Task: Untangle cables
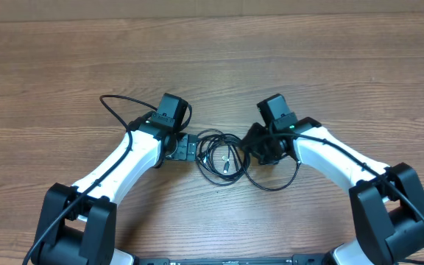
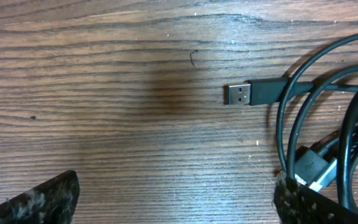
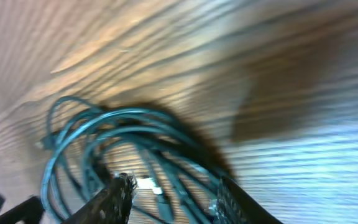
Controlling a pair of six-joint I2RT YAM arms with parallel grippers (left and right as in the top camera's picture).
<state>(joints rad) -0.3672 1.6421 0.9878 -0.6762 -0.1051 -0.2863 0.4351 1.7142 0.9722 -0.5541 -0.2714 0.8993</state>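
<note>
The cables (image 1: 223,158) lie as a tangled pile of thin black loops in the middle of the table, between the two arms. My right arm's own cable loops out toward the front right. My left gripper (image 1: 190,147) stands wide open at the pile's left edge, with only bare wood between its fingers (image 2: 42,202). A silver USB plug (image 2: 238,94) points left just ahead of it. The cable loops (image 2: 280,124) run past the right finger. My right gripper (image 3: 174,196) hovers over the pile's right side, its jaws apart. Blurred strands (image 3: 135,115) pass under and between them.
The wooden table (image 1: 50,73) stretches far to the left, right and back. The left arm's own thicker black cable (image 1: 112,107) loops out beside its wrist. Both white arms reach in from the front corners.
</note>
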